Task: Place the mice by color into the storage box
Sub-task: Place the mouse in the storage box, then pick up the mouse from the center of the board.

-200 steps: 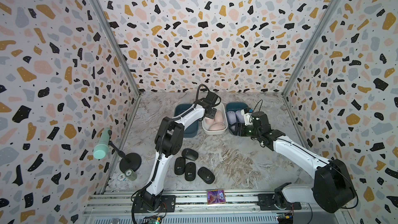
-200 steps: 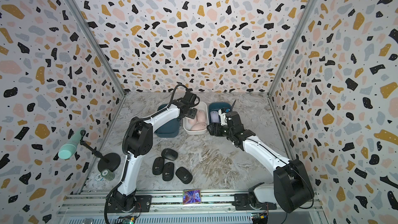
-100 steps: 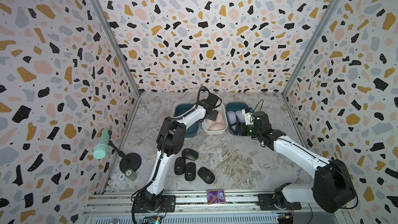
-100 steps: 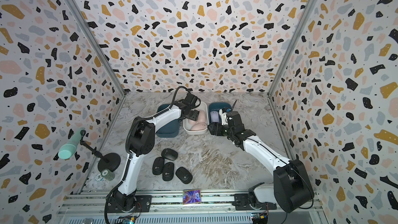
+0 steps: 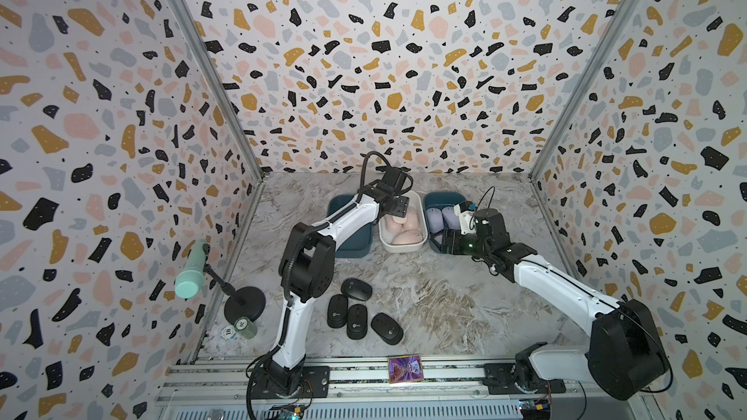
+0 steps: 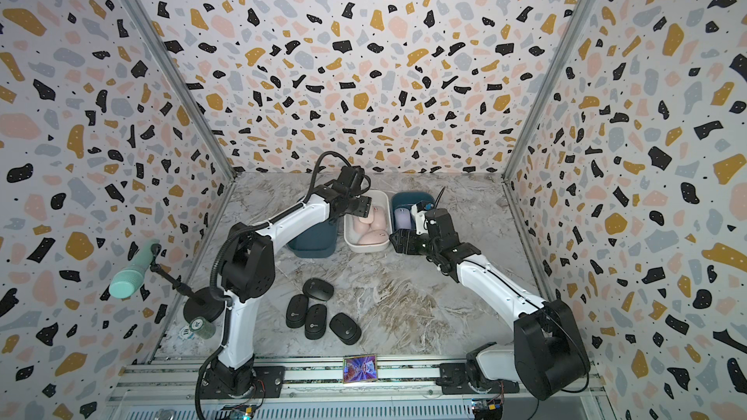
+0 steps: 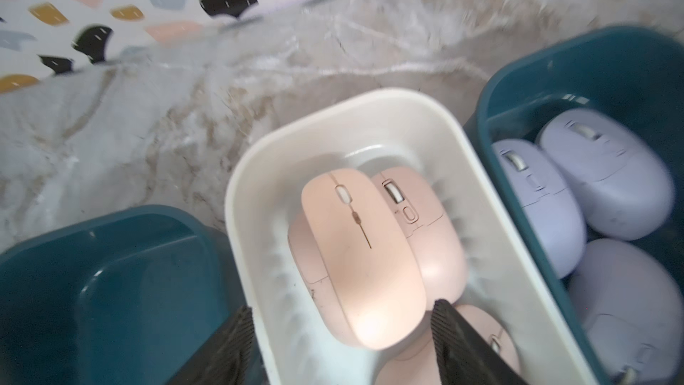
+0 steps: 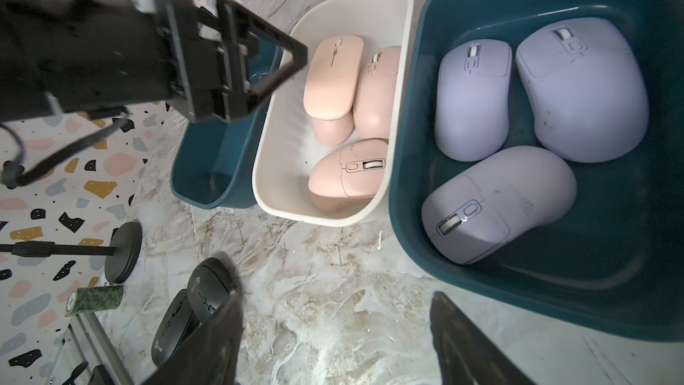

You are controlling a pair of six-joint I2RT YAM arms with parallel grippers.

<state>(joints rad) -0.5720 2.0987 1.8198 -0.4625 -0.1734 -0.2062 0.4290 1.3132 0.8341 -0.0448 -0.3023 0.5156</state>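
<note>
— Marble table (image 5: pixel 444 309). What's on it?
— Pale pink oval plastic mice (image 7: pixel 362 253) lie in the white plastic box (image 7: pixel 333 135). Black oval mice (image 5: pixel 357 327) sit at six o'clock from it.
— Claws?
— Left claw (image 7: pixel 342 309) and right claw (image 8: pixel 335 295) are spread wide, holding nothing.

"10" on white chip (image 5: pixel 228 331)

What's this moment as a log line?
left gripper: open over white box; right gripper: open; pink mice: boxed; lilac mice: in teal box; black mice: on table
</note>
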